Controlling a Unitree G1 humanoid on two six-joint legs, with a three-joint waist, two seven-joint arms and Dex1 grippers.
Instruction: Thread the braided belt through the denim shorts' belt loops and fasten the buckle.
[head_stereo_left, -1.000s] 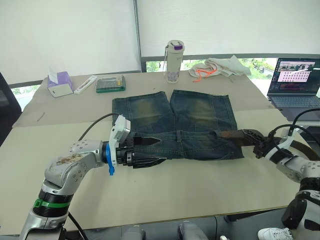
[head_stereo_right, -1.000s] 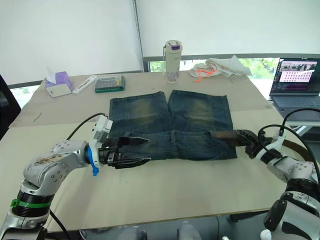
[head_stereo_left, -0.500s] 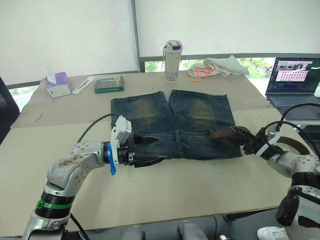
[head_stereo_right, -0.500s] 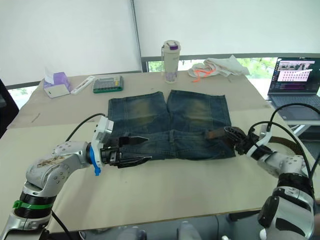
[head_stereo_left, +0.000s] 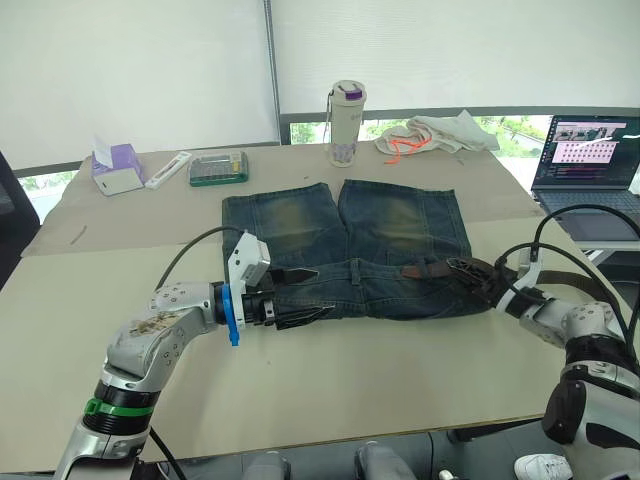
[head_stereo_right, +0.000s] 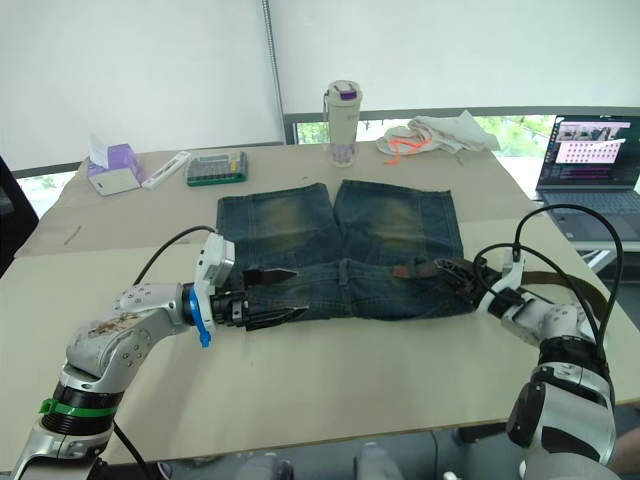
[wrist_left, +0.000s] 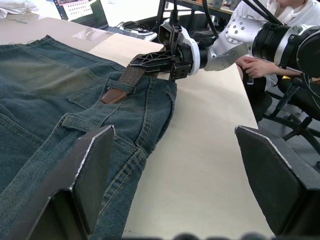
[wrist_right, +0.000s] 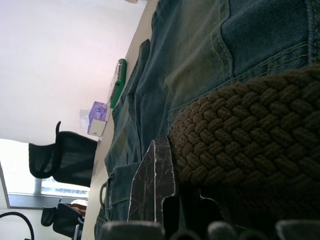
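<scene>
Looking down over both arms, I see the denim shorts (head_stereo_left: 345, 250) spread flat on the table (head_stereo_left: 330, 380), waistband toward me, legs pointing away.

Right gripper (head_stereo_left: 478, 278) is at the shorts' right waistband corner, clenched on the braided belt (wrist_left: 131, 76). In the left wrist view the black fingers pinch the braided strap just behind its brown leather tip, and that tip lies on the denim over the waistband, sticking out from under a belt loop (wrist_left: 116, 86). In the right wrist view the braid lies against the denim, right in front of the camera. The rest of the belt trails off past the right arm toward the table's right edge. I cannot make out the buckle.

Left gripper (head_stereo_left: 308, 303) lies low at the waistband's left part, fingers spread apart, one over the denim and one at the near hem, holding nothing. The left wrist view shows both pads wide apart with the denim edge between them.

Also on the table, far side: tall bottle (head_stereo_left: 347, 123), tissue box (head_stereo_left: 117, 166), green case (head_stereo_left: 220, 167), bundle of cloth (head_stereo_left: 437, 133). Laptop (head_stereo_left: 588, 160) sits at far right.
</scene>
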